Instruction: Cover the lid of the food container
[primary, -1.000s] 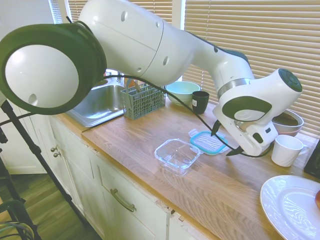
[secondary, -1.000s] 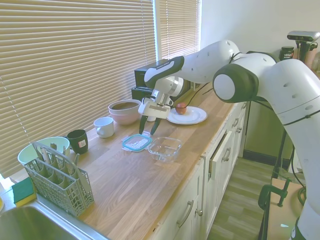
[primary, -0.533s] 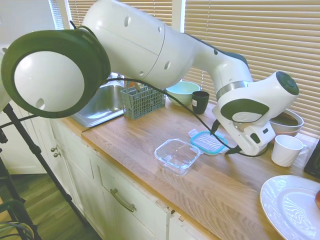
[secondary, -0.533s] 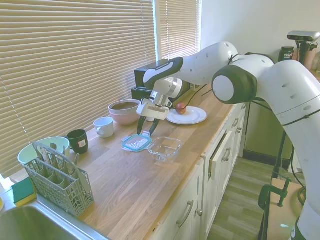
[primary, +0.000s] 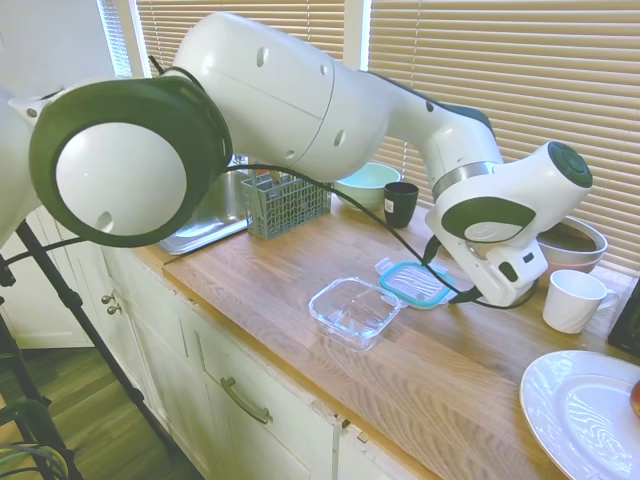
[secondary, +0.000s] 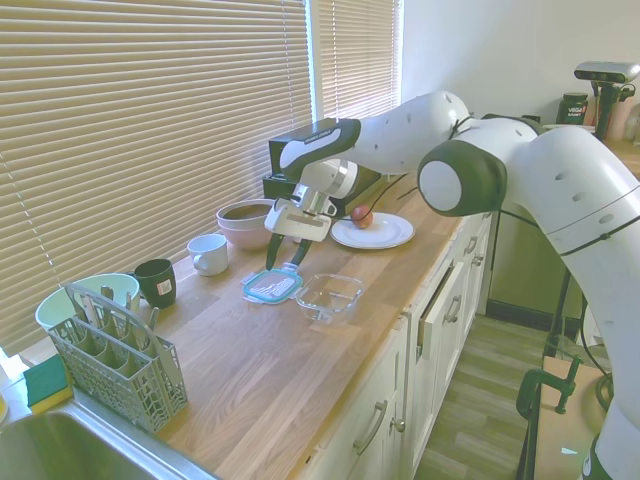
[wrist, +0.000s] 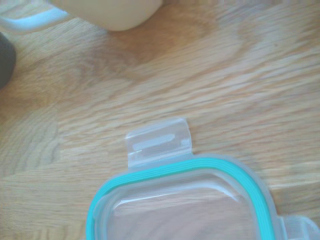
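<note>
First ext. view: wooden worktop (primary: 300, 270) runs across centre frame, its front edge toward lower left. The food container (primary: 355, 311) sits centre frame near that edge, nothing in it, w/ bare wood around it. The lid (primary: 413, 283) lies flat just right of it, apart. The tool (primary: 442, 283), right of centre, is lower vs 1 s ago, fingers spread wide at one edge of the lid, gripping nothing. White mug (primary: 573, 300) far right.

Second ext. view: tool (secondary: 283, 257) centre frame, open over the lid (secondary: 271, 287); container (secondary: 329, 297) just right, uncovered.

Wrist view: lid (wrist: 185, 200) fills lower frame, one clear tab pointing up.
</note>
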